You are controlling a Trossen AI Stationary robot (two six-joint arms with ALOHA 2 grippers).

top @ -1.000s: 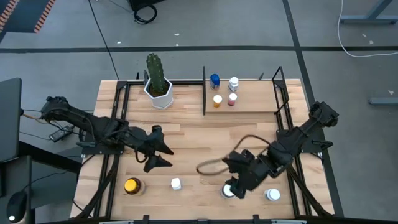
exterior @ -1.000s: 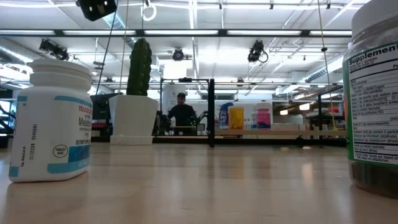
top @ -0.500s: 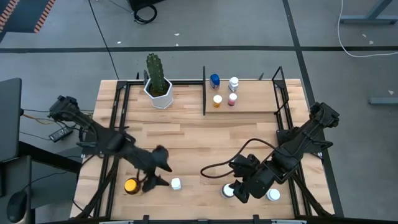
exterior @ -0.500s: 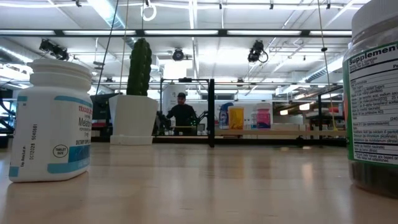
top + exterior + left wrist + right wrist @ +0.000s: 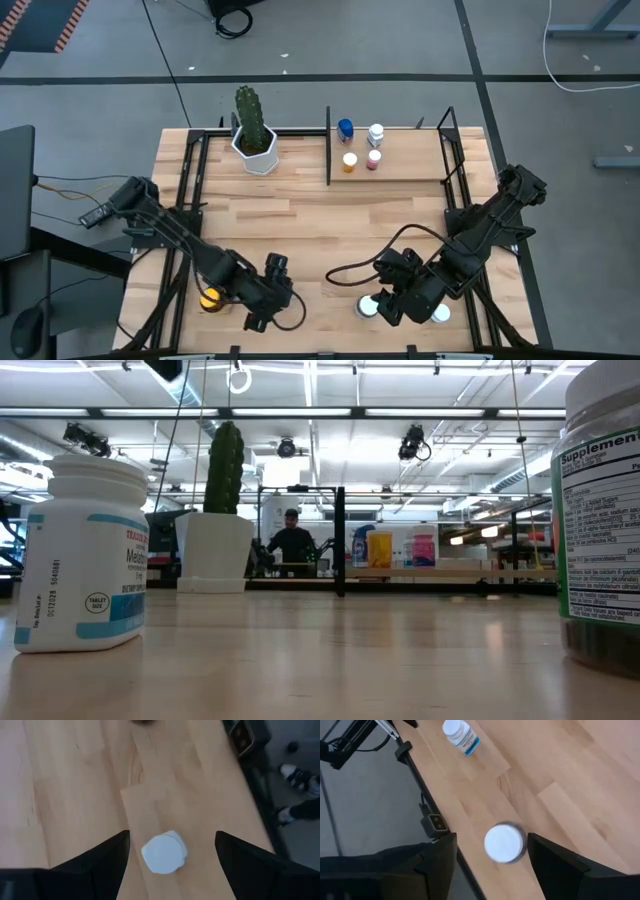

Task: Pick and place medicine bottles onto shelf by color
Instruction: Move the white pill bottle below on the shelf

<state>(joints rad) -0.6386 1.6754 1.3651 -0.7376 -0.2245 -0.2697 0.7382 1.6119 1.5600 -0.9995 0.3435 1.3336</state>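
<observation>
My left gripper (image 5: 270,296) (image 5: 172,837) hangs open over a white bottle with a blue label (image 5: 164,852) (image 5: 85,555) that stands near the table's front edge. Its fingers are on either side of the white cap, apart from it. My right gripper (image 5: 386,304) (image 5: 492,839) is open above a dark bottle with a white cap (image 5: 505,842) (image 5: 368,306) (image 5: 600,510), also without touching. A yellow bottle (image 5: 210,298) and another white-capped bottle (image 5: 438,313) stand near the front edge. The shelf (image 5: 410,165) at the back carries several bottles.
A cactus in a white pot (image 5: 255,148) stands at the back left beside the shelf's black posts (image 5: 328,145). Black frame rails (image 5: 180,250) run along both table sides. The table's middle (image 5: 320,220) is bare wood. A person (image 5: 292,540) stands far behind the table.
My left gripper has swung toward the table's near edge and somewhat rightward, sinking and rolling its wrist, and now hangs over the white blue-labelled bottle. My right gripper has shifted slightly toward the near edge above the dark bottle. No bottle has moved.
</observation>
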